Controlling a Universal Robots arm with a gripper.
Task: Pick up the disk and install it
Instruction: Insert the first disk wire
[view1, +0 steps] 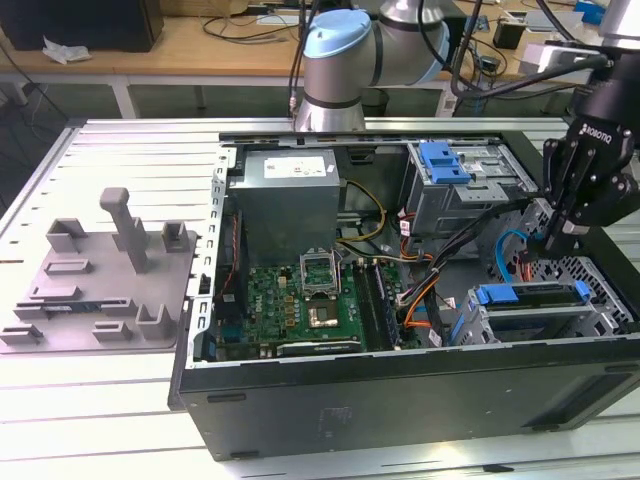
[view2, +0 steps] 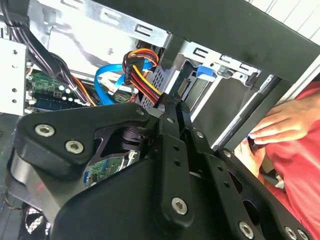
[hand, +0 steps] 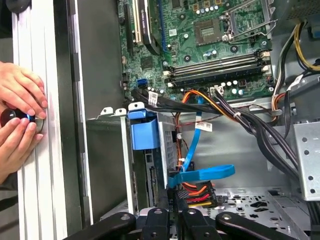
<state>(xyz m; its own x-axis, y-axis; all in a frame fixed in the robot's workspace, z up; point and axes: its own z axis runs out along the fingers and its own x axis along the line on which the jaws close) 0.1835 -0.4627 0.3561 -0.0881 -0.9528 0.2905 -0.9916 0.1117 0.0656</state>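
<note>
The robot's hand (view1: 553, 240) is hanging over the right end of the open computer case (view1: 400, 400), on the exterior view's right, with its black fingers nearly closed on something. In both wrist views the tips (view2: 174, 107) (hand: 175, 220) are nearly meeting just beside a bundle of red, orange, yellow and black wires (view2: 142, 70) and a flat blue cable (hand: 200, 175); I cannot tell what is pinched between them. The disk (view1: 530, 293) is sitting in the metal cage at the lower right of the exterior view, just below the hand. It is showing as a dark slab with a blue plastic clip at each end. Further back, toward the upper right of that view, a blue latch piece (view1: 445, 160) is sitting on top of a second cage. The green motherboard (view1: 300, 300) is lying in the middle of the case, below the grey power-supply box (view1: 290, 200). On the exterior view's left, a grey moulded fixture (view1: 100, 270) is resting on the slatted tabletop (view1: 120, 150). In the first wrist view, a person's fingers (hand: 20, 95) are holding a small dark object by the pale rail outside the case wall.
</note>
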